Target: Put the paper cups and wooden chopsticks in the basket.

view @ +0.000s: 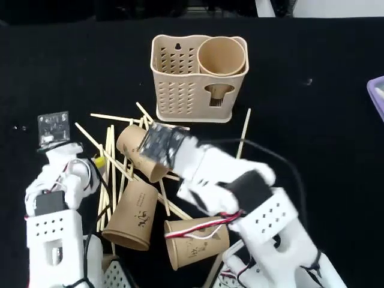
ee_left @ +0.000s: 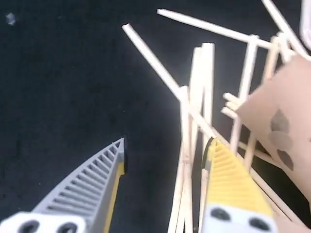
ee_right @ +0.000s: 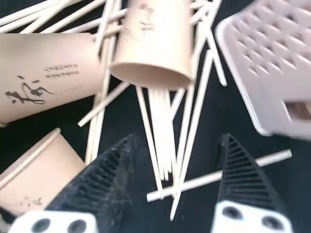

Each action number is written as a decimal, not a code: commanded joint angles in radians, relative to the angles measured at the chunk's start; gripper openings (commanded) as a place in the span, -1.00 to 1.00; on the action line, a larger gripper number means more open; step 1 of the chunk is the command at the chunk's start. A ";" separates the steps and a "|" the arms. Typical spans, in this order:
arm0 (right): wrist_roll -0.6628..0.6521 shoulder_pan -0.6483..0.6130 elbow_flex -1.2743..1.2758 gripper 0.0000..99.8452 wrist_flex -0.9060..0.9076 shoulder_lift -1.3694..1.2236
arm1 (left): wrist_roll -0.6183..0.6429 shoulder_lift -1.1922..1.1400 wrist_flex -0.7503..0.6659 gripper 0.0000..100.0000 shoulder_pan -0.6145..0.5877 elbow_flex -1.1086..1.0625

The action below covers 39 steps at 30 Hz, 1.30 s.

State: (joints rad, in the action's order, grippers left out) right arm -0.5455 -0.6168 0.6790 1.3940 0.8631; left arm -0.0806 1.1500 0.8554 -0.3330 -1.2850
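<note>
1. The tipped cup [ee_right: 150, 43] lies on its side just in front of the basket [view: 180, 96], with its mouth toward the right gripper [ee_right: 177, 160].
2. A second cup [view: 133, 216] and a third cup [view: 195, 240] lie on their sides farther from the basket. A fourth cup [view: 222, 55] already stands inside it.
3. The chopsticks [ee_right: 160, 126] are strewn on the table [view: 312, 150] in front of the basket, some of them under and beside the tipped cup.
4. You seem to be bringing the right gripper to the tipped cup, past the bunch of chopsticks by its mouth.
   - Keep the cup between the fingers so the close goes across it.
   - Come down low enough to catch the cup, and close slowly so it stays put instead of rolling out.
   - Lift straight up clear of the sticks before you turn toward the basket. Loose crossed sticks may drag along.
5. The right gripper's jaws are spread wide and grasp nothing. The bunch lies between them, on the side of the tipped cup away from the basket. Whether the tips touch the table is unclear.
6. The left gripper [ee_left: 165, 145] is farther from the basket, and its jaws are also spread wide and empty. Its yellow finger [ee_left: 228, 179] sits over a bunch of chopsticks and its grey finger [ee_left: 97, 184] over bare table. You could take those sticks with it afterwards.
</note>
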 commanded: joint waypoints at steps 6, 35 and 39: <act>-0.170 -0.091 0.305 -0.46 -0.342 0.058 | 0.092 0.040 -0.196 -0.47 -0.013 -0.171; -0.330 -0.091 0.360 -0.46 -0.787 -0.262 | 0.087 0.034 -0.178 -0.47 -0.018 -0.185; -0.328 -0.091 0.291 -0.55 -0.810 -0.337 | 0.087 0.034 -0.178 -0.47 -0.019 -0.185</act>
State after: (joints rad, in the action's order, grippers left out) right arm -0.8646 -0.7304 1.0549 0.6206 0.5823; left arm 0.0008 1.1730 0.6728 -0.3422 -1.4768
